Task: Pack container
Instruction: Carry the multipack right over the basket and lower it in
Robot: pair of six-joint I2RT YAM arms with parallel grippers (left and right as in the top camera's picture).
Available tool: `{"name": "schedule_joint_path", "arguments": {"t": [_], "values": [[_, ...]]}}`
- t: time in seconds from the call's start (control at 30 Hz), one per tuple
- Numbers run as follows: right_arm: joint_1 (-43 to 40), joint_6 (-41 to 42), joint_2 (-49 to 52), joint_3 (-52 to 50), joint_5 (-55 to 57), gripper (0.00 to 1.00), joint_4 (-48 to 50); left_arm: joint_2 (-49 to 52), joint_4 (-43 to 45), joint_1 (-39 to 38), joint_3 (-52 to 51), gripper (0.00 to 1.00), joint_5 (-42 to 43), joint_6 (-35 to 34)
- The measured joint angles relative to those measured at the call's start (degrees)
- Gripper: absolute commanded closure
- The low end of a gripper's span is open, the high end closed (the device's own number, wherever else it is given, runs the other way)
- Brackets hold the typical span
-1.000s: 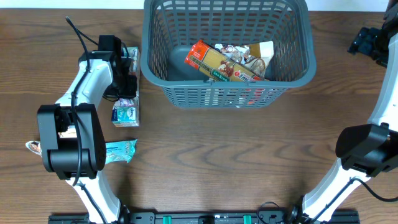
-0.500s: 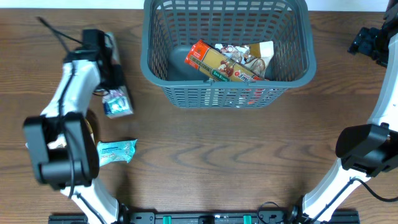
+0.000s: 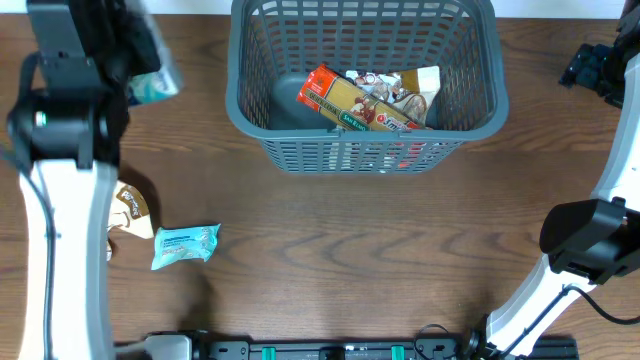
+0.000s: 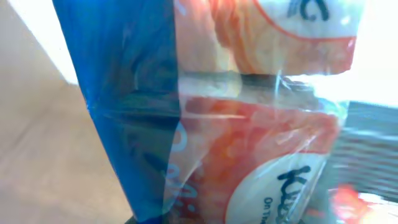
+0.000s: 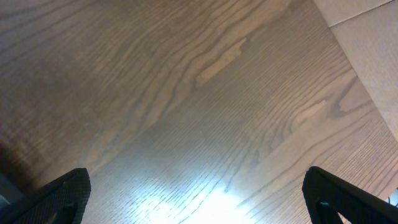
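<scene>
The container (image 3: 360, 152), a dark grey slotted basket, stands at the top centre of the table with several snack packets (image 3: 365, 98) lying inside. My left gripper (image 3: 138, 58) is raised high at the top left, well left of the container, and is shut on a blue and orange snack packet (image 3: 156, 82). That packet (image 4: 249, 137) fills the left wrist view and hides the fingers. My right gripper (image 5: 199, 208) hangs open over bare wood at the far right (image 3: 598, 68), with nothing between its fingers.
A teal packet (image 3: 185, 244) and a brown packet (image 3: 128, 212) lie on the table at the lower left. The left arm's white link (image 3: 60, 220) crosses the left edge. The right arm's base (image 3: 585, 245) stands at the lower right.
The left arm has lifted the packet off the table and swung up toward the top left. The brown packet beneath it has come into view. The right arm has not moved.
</scene>
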Motion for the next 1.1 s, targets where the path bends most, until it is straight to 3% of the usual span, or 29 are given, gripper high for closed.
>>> {"name": "schedule_joint_path", "arguments": {"t": [0.33, 0.5, 1.1], "values": [[0.0, 0.0, 0.0, 0.0, 0.0, 0.01, 0.0, -1.2, 2.3, -21.3, 3.6, 0.94, -0.1, 4.4], [0.0, 0.0, 0.0, 0.0, 0.0, 0.01, 0.0, 1.5, 3.0, -27.8, 3.6, 0.94, 0.0, 6.9], [0.0, 0.0, 0.0, 0.0, 0.0, 0.01, 0.0, 24.9, 3.6, -29.6, 3.6, 0.95, 0.0, 11.3]]}}
